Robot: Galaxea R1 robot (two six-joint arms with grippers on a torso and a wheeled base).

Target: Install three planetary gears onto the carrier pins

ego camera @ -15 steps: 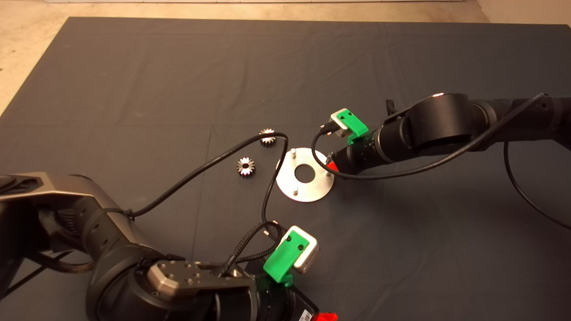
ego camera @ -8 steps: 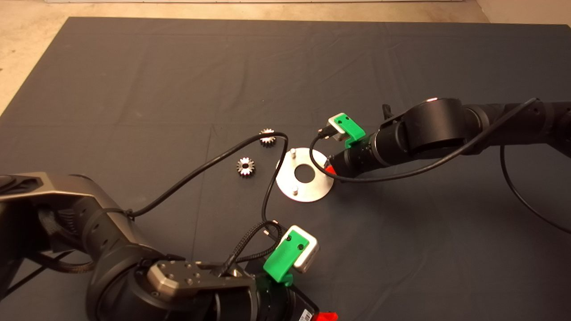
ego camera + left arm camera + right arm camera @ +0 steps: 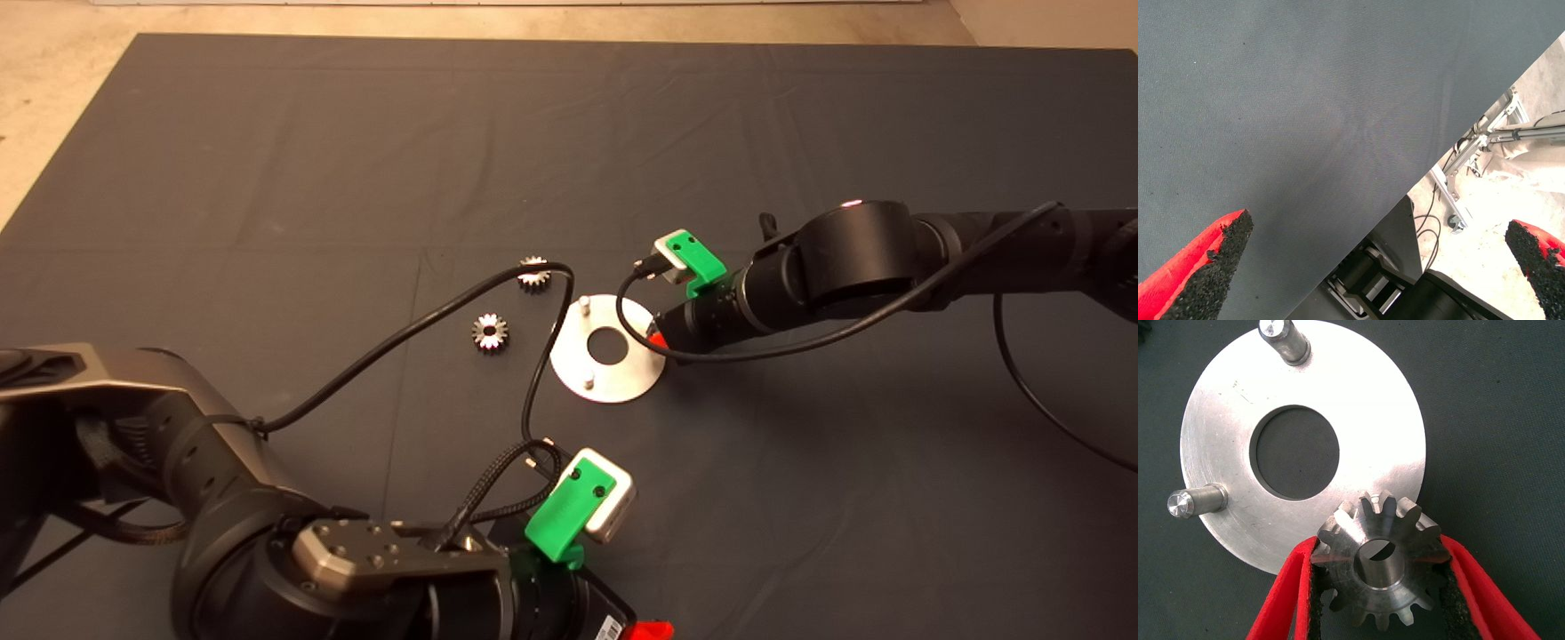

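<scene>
Right gripper (image 3: pixel 1381 577) at the carrier disc's (image 3: pixel 1225 413) edge, jaws clamped on a planetary gear (image 3: pixel 1381 560) above the rim, two loose gears (image 3: pixel 490 332) beside it on the bench, left gripper (image 3: pixel 1371 267) parked, jaws apart.

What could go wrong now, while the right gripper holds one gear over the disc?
The right gripper holds a gear over the disc edge, where the third pin is hidden. If the bore is not lined up with that pin, the gear may jam or tilt. The grip is only on the tooth tips, so the gear might slip. The left arm's cable lies close to the disc and a free gear; it could drag them.
</scene>
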